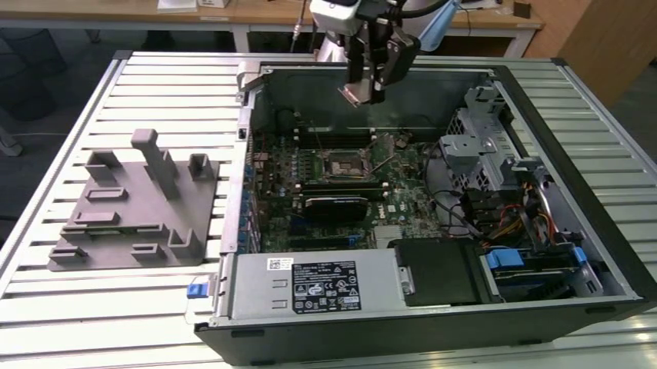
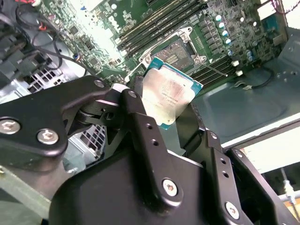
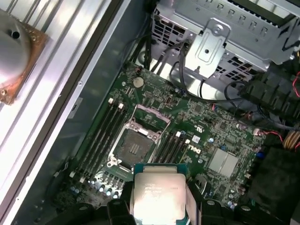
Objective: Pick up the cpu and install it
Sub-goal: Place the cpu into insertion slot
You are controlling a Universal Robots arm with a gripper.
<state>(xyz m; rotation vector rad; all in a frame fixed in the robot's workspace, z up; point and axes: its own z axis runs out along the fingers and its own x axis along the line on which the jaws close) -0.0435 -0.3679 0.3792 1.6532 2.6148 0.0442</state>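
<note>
Grey slatted table (image 1: 154, 77) bears the open case (image 1: 411, 342); claw (image 1: 365, 92) grips cpu (image 2: 168, 93).

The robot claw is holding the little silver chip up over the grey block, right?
Not quite. The gripper holds the cpu up over the motherboard, not over the grey block, which sits apart at the exterior view's left. The exterior view shows it.

The slatted table (image 1: 165, 92) bore an open computer case (image 1: 431, 338) under the jaws of the gripper (image 1: 361, 96), and a grey fixture (image 1: 134, 207) well toward the exterior view's left of them
</note>
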